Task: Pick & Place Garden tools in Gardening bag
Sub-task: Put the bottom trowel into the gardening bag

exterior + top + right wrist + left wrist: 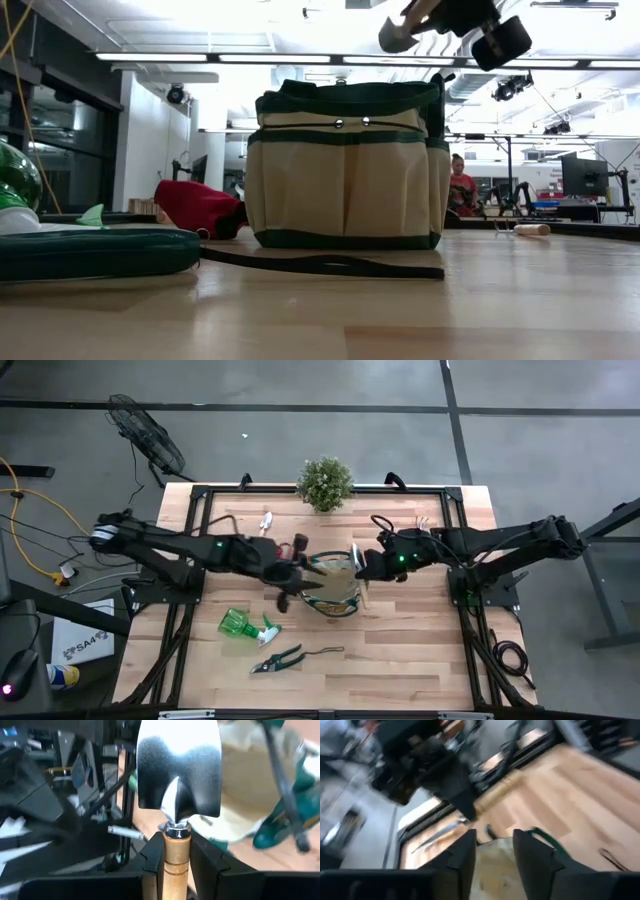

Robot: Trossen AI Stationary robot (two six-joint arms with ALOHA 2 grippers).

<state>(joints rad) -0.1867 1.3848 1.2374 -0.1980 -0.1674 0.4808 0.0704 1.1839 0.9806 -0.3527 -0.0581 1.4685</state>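
Observation:
The tan gardening bag (335, 588) with dark green trim stands upright mid-table, also in the low view (345, 165). My right gripper (362, 568) hovers over its right rim, shut on a wooden-handled trowel (178, 770). Over the bag's left side, my left gripper (285, 598) is open with nothing between its fingers (495, 845). A green spray bottle (245, 625) and green-handled pruners (277, 659) lie near the front. A red glove (298, 545) lies behind the bag. Two more small tools (266, 520) (420, 522) lie at the back. My right gripper pinches the trowel's wooden handle (176, 855) between its two fingers, just below the metal collar at the blade end. The shiny blade (178, 770) sticks out past the fingertips. The trowel is lifted clear of the table, beside the bag's open mouth (250, 780).
A bushy potted plant (325, 482) stands at the far edge, mid-table. A dark strap (320, 265) trails on the wood before the bag. A black frame runs along the table's left, right and far sides. Bare wood shows at the front right.

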